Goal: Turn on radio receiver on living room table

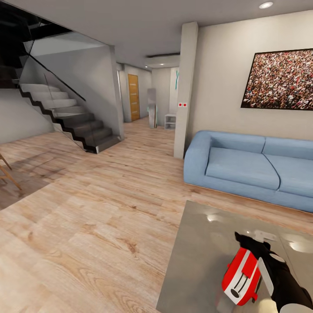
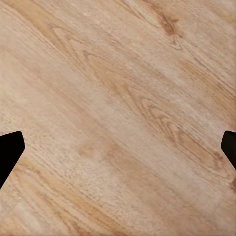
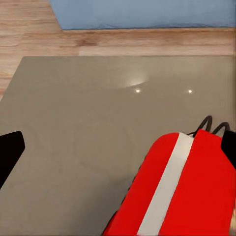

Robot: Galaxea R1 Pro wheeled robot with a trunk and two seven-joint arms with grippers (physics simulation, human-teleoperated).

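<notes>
The red radio receiver (image 1: 241, 275) with white stripes and a round dark dial rests tilted on the glossy grey table (image 1: 198, 243) at the lower right of the head view. My right gripper (image 1: 248, 244) reaches over it from the right. In the right wrist view, the right gripper (image 3: 118, 145) is open, and the radio receiver (image 3: 196, 191) with its thin wire handle sits close to one fingertip above the table (image 3: 73, 123). My left gripper (image 2: 118, 150) is open over bare wooden floor, holding nothing.
A blue sofa (image 1: 248, 167) stands just beyond the table, against a wall with a large picture (image 1: 280, 80). A white pillar (image 1: 184, 91) stands at the sofa's left end. Stairs (image 1: 65, 117) rise at the far left, and wooden chair legs (image 1: 6, 171) show at the left edge.
</notes>
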